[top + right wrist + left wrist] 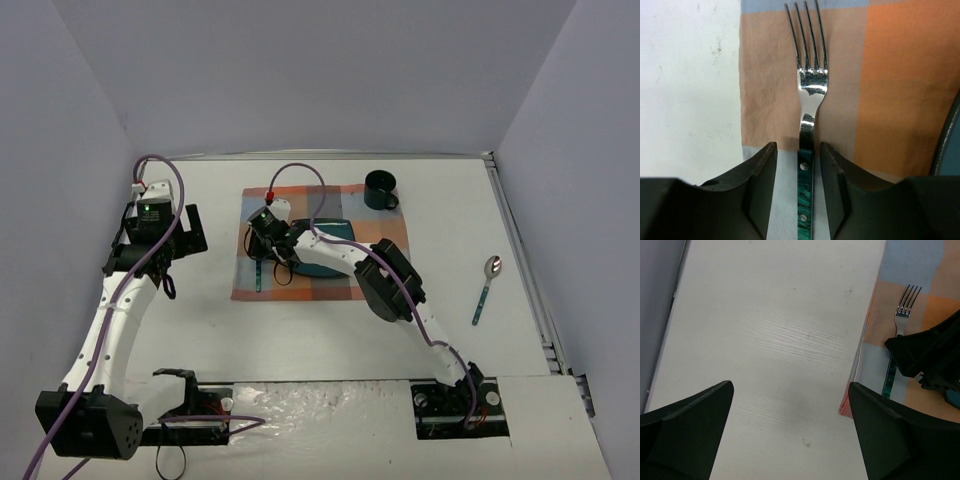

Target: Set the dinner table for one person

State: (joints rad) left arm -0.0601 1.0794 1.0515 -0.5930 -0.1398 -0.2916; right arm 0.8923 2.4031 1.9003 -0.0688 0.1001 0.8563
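Note:
A fork with a green handle lies on the left part of the plaid placemat, tines pointing away. My right gripper is low over the handle with a finger on each side and a small gap on both sides, so it is open. In the top view it sits over the fork. A teal plate lies on the placemat. My left gripper is open and empty above the bare white dinner table, left of the placemat.
A dark mug stands at the placemat's far right corner. A spoon with a green handle lies on the table to the right. Grey walls enclose the table on the left, back and right.

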